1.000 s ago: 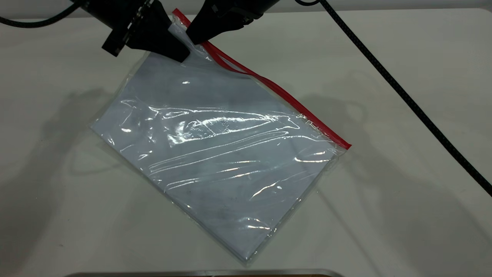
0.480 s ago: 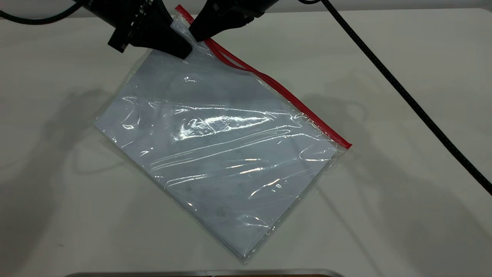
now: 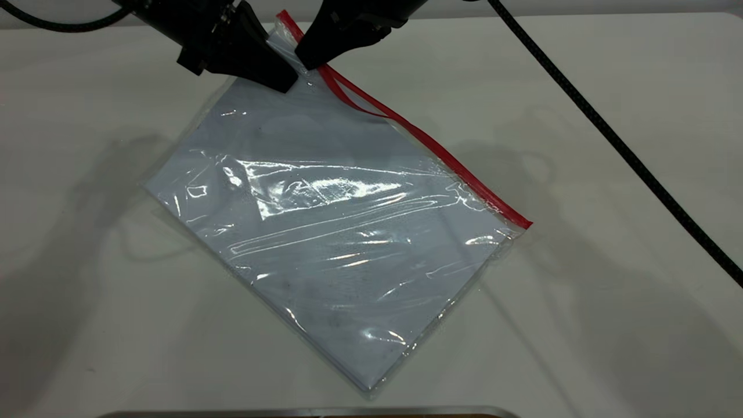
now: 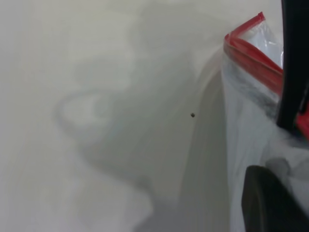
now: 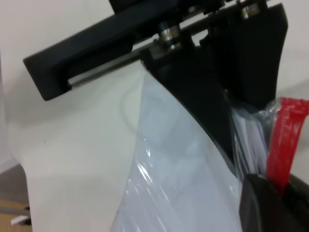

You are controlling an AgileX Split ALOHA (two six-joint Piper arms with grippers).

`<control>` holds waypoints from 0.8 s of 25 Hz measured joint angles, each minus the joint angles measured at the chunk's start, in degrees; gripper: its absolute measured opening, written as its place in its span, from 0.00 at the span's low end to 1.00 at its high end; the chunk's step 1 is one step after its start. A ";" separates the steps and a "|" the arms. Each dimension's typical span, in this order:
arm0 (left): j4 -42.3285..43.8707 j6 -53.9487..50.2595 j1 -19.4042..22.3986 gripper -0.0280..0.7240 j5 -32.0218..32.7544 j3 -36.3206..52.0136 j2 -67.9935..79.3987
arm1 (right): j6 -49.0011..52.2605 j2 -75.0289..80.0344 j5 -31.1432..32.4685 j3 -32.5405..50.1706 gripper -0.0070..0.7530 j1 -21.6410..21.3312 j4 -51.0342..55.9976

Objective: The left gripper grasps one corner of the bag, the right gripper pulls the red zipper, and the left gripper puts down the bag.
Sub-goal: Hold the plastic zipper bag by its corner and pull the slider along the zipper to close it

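The bag (image 3: 342, 232), a clear pouch with pale sheets inside, lies slanted on the white table, its far corner lifted. The red zipper (image 3: 441, 151) runs along its right long edge, and its two strips gape apart near the far end. My left gripper (image 3: 285, 81) is shut on the corner of the bag (image 3: 284, 40). My right gripper (image 3: 309, 60) is right beside it, shut on the red zipper. In the right wrist view the red strip (image 5: 286, 140) goes down between my right fingers (image 5: 260, 198), with the left gripper (image 5: 203, 92) behind. The left wrist view shows the red edge (image 4: 251, 55).
A braided black cable (image 3: 609, 139) hangs across the right side of the table (image 3: 580, 325). A metal edge (image 3: 307, 412) lies along the front. A small dark speck (image 4: 192, 115) sits on the table by the bag.
Both grippers have moved a little to the right, taking the bag's far corner along. The bag has shifted slightly the same way.
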 joint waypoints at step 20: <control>-0.40 -0.27 0.73 0.11 1.71 -1.11 0.25 | 1.76 -0.12 -0.25 -0.11 0.06 0.00 -2.25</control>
